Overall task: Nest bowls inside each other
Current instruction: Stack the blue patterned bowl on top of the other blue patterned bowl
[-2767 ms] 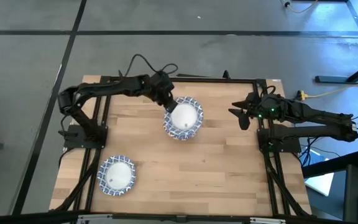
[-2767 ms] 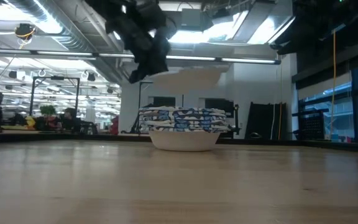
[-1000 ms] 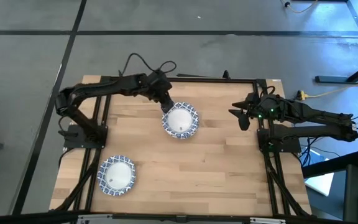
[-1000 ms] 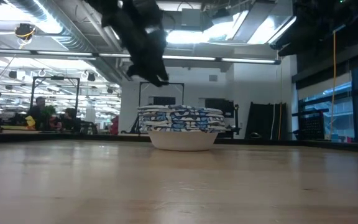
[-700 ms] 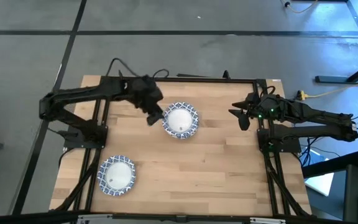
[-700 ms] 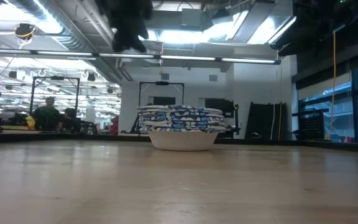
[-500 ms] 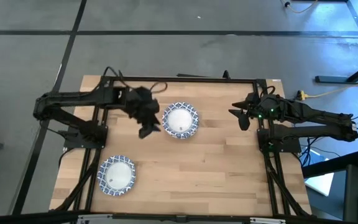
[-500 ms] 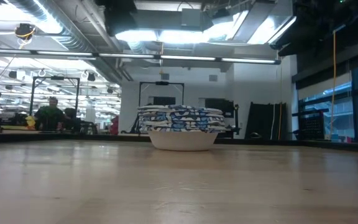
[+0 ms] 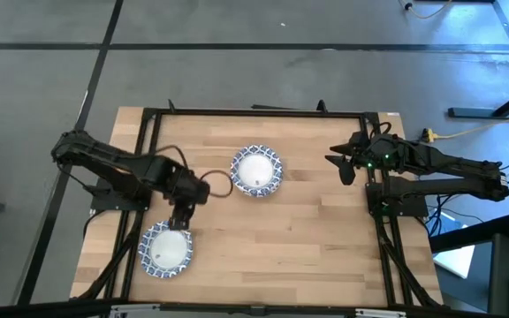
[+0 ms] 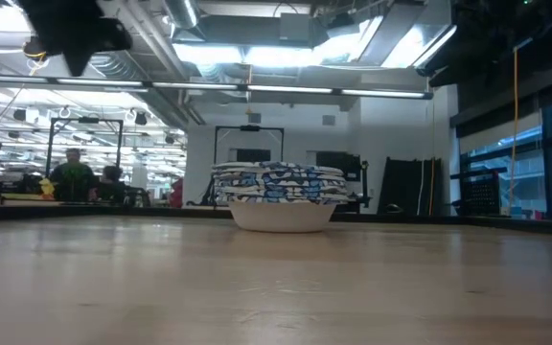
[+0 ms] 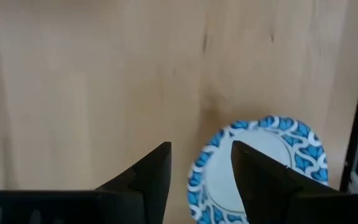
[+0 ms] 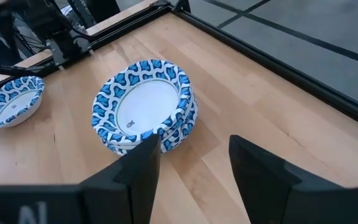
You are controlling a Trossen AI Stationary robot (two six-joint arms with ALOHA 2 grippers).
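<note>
— Can you count the bowls in the stack (image 12: 145,106)?
— No, you can't; the rims overlap too tightly.
— And the lone bowl (image 11: 258,167) beyond your left fingers (image 11: 253,180)?
— Its near edge is cut off, and one finger covers part of the rim.
— From bench level?
— The left arm (image 10: 65,29) is a dark, cropped blur.

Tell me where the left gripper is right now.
In the high view the left gripper hangs over the table's near-left part, at the far rim of the single bowl, well away from the stacked bowls; its fingers are open.
</note>
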